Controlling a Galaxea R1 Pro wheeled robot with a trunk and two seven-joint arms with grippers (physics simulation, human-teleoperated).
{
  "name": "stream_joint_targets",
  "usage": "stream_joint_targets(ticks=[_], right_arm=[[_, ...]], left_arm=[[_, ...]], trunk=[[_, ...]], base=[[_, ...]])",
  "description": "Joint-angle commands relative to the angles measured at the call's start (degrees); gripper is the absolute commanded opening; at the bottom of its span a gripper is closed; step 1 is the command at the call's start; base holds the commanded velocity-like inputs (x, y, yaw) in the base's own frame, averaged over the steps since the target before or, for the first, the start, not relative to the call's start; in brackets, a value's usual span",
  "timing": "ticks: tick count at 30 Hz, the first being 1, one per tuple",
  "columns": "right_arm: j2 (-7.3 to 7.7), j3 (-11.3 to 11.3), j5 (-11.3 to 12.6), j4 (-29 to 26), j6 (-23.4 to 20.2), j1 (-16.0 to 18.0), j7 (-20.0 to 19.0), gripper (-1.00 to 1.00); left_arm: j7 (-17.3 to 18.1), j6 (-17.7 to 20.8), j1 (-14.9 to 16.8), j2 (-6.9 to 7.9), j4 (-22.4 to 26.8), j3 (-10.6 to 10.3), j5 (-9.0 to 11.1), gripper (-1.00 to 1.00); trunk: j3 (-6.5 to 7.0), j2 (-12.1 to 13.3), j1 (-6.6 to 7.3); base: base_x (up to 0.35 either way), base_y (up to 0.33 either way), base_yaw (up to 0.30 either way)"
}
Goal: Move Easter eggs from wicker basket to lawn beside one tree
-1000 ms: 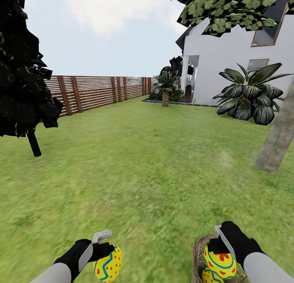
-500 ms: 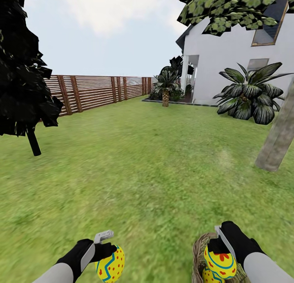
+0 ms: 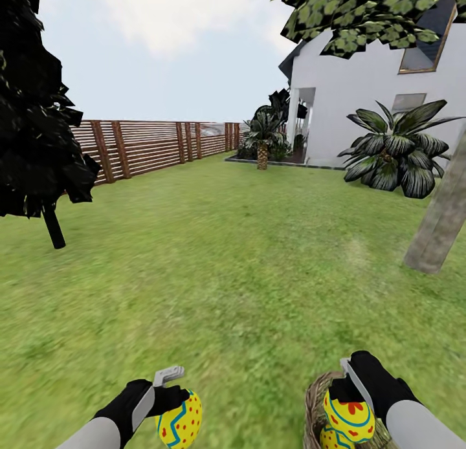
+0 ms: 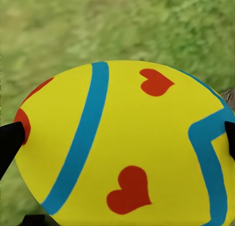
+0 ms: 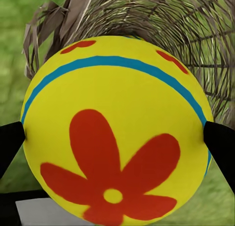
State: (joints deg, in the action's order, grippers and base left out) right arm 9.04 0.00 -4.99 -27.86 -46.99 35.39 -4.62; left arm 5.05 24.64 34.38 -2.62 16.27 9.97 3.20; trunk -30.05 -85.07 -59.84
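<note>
- Head view: the left hand (image 3: 169, 397) grips a yellow Easter egg (image 3: 180, 422) low over the lawn (image 3: 233, 268).
- The right hand (image 3: 346, 391) is clamped on a second egg (image 3: 349, 415) just above the wicker basket (image 3: 314, 404); a third egg (image 3: 334, 439) lies inside.
- Right wrist view: black fingertips (image 5: 220, 143) pinch the flower-marked egg over the basket's mouth.
- A leaning tree (image 3: 440, 222) stands ahead, to the right.
</note>
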Motion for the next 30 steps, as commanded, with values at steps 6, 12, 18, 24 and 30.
stream_joint_targets(ticks=[6, 12, 18, 24, 30], right_arm=[[0.05, 0.0, -0.6, -0.1, -0.3, 0.0, -0.5, -1.0], [0.03, 0.0, -0.6, -0.1, -0.3, 0.0, -0.5, -1.0], [0.01, 0.0, -0.6, -0.1, -0.3, 0.0, -0.5, -1.0], [0.1, 0.0, -0.5, -0.1, -0.3, 0.0, -0.5, -1.0], [0.52, 0.0, -0.5, -0.1, -0.4, 0.0, -0.5, -1.0]], left_arm=[[0.0, 0.4, 0.0, -0.02, 0.1, 0.2, 0.3, -1.0], [0.0, 0.4, 0.0, -0.17, 0.1, 0.2, 0.2, -1.0], [0.0, 0.4, 0.0, -0.45, -1.3, 0.2, 0.1, -1.0], [0.0, 0.4, 0.0, -0.31, -1.3, 0.3, 0.4, -1.0], [0.0, 0.4, 0.0, -0.32, -1.2, 0.3, 0.4, -1.0]], trunk=[[1.02, 2.4, 1.33], [2.1, 4.8, 2.64], [3.18, 7.2, 3.96], [4.25, 9.6, 5.28], [5.33, 12.0, 6.6]], base=[[0.0, 0.0, 0.0], [0.0, 0.0, 0.0], [0.0, 0.0, 0.0], [0.0, 0.0, 0.0], [0.0, 0.0, 0.0]])
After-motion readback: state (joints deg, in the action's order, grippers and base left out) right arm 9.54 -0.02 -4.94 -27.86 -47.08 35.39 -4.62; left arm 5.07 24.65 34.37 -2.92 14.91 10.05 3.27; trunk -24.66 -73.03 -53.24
